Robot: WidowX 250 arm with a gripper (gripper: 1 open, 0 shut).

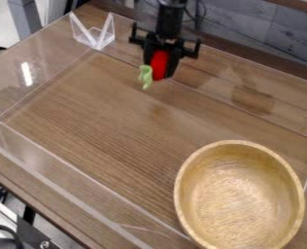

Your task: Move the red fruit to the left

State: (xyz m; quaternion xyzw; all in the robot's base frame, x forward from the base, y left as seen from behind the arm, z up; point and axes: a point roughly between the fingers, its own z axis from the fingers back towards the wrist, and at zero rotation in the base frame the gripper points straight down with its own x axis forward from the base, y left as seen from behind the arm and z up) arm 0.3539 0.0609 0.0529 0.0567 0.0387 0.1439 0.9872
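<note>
The red fruit (159, 65) is a small bright red toy with a green leafy cap (145, 77) pointing down-left. It hangs above the wooden table near the back, left of centre. My gripper (160, 60), black and coming down from the top of the view, is shut on the red fruit, with its fingers on either side of the red body. The part of the fruit between the fingers is partly hidden.
A large wooden bowl (239, 194) sits at the front right. Clear acrylic walls (40, 68) ring the wooden table (130, 146), and a clear plastic stand (91, 31) rises at the back left corner.
</note>
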